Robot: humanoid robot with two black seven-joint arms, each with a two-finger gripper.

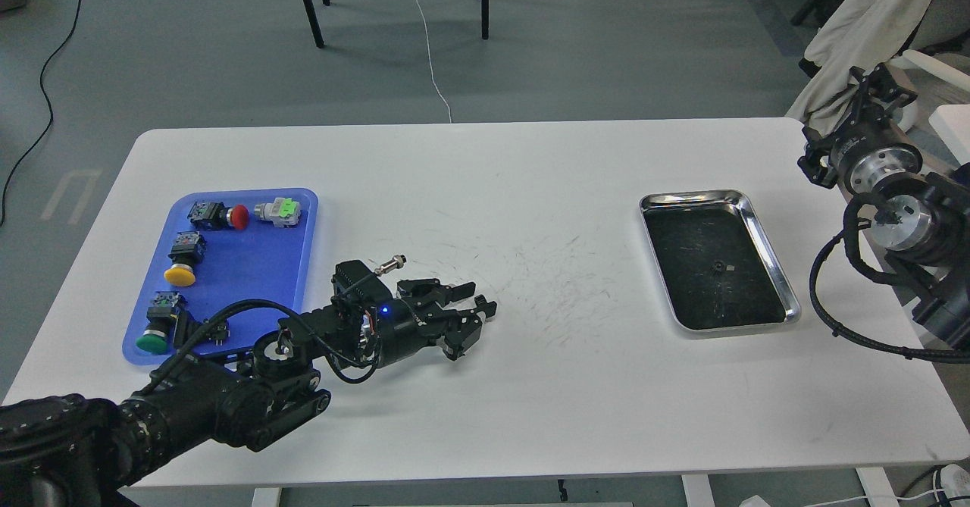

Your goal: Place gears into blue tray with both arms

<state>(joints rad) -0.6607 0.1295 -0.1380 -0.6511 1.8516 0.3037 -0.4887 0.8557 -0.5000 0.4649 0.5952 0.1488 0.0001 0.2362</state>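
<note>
One tiny black gear (716, 266) lies on the dark bottom of the steel tray (765, 223) at the right. The blue tray (254, 268) sits at the table's left and holds several push-button switches. My left gripper (480, 300) hovers low over the table just right of the blue tray. It points right, its fingers are apart, and I see nothing between them. My right gripper (873, 90) is raised past the table's right edge, beyond the steel tray. It looks dark and end-on, so its fingers cannot be told apart.
A small silver metal connector (390, 263) is fixed to my left wrist. Red-capped (238, 217), yellow-capped (180, 273) and green-capped (152, 342) switches sit in the blue tray. A cloth-draped chair (864, 22) stands beyond the right gripper.
</note>
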